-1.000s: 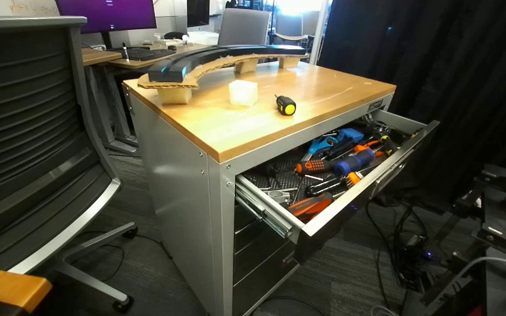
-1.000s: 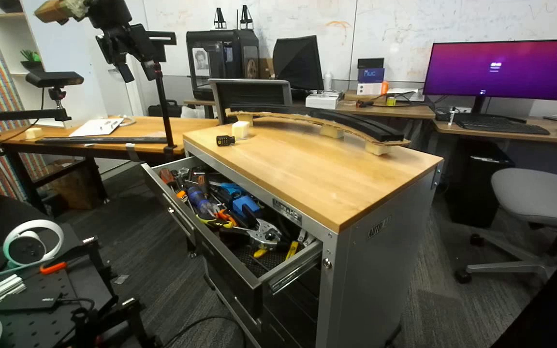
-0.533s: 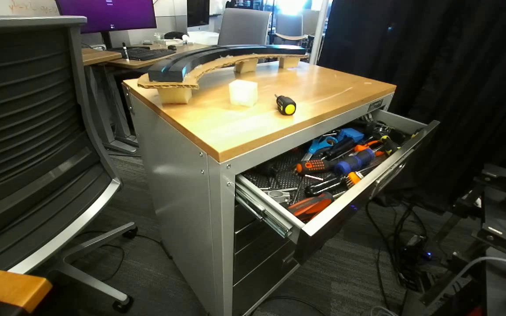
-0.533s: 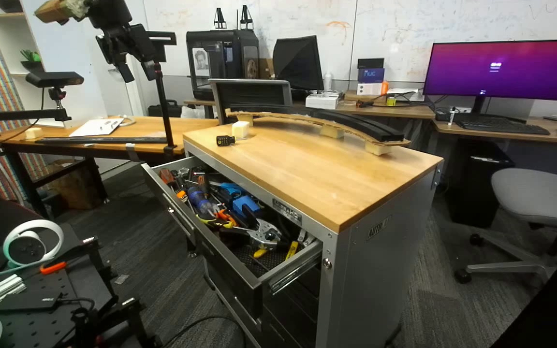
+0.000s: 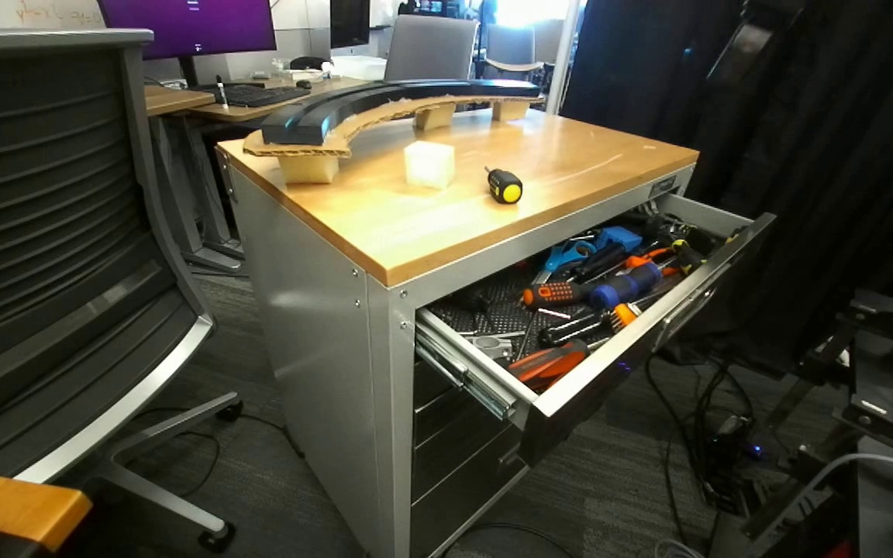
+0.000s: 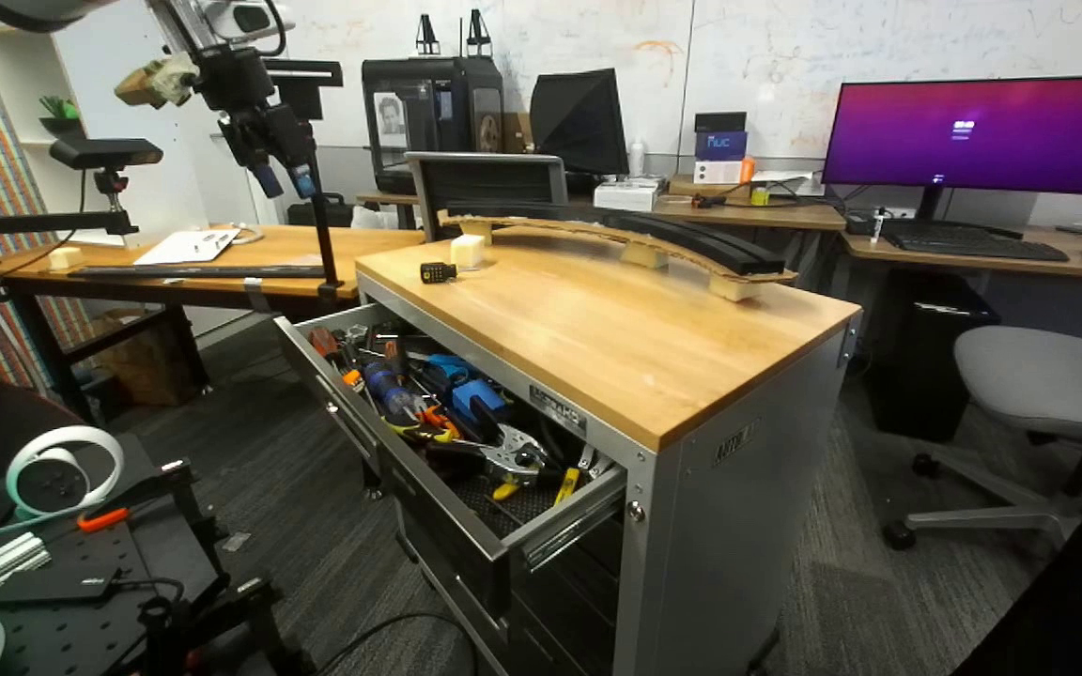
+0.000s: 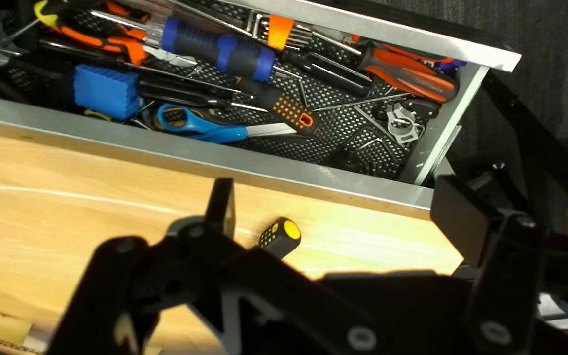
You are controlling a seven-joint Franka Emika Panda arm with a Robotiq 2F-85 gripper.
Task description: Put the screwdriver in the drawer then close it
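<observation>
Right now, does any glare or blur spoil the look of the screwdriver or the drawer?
Not badly: in an exterior view, the pale block nearly burns white and the tabletop shines, yet the screwdriver shows clearly; in the wrist view, the dark claw looks soft, the drawer fairly sharp.

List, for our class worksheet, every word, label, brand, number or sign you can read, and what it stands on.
No readable word: red-and-black handle in the drawer.
No readable word: blue box.
Perhaps "AUTO", the rest blurred: cabinet side.
Too small or blurred to read: marks on the cabinet's front plate, stubby screwdriver, purple screen, white box and whiteboard.
</observation>
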